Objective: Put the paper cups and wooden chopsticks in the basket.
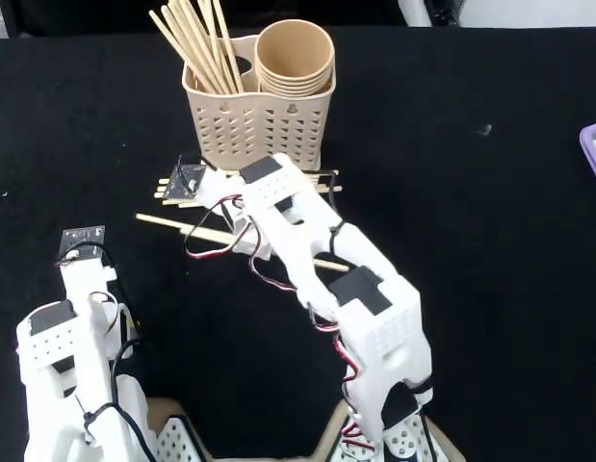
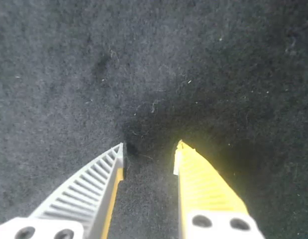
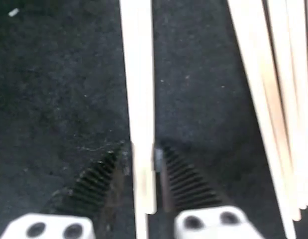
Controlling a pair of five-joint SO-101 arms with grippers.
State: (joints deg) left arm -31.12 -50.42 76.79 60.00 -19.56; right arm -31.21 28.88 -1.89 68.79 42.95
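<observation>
Black tablecloth [image 1: 490, 241] spreads around the right tool [image 3: 142, 149] closing on two chopsticks.

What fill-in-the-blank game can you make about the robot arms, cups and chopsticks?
1. The stacked paper cups sit inside the ____.
2. The right end effector is closing on two wooden ____.
3. The left end effector is open and holds ____.
Missing words: basket; chopsticks; nothing.

Paper cups [image 1: 295, 58] stacked in basket [image 1: 254, 130] (right compartment), chopsticks [image 1: 196, 43] upright in the left; loose chopsticks [image 1: 172, 223] flat on the table in front.
</observation>
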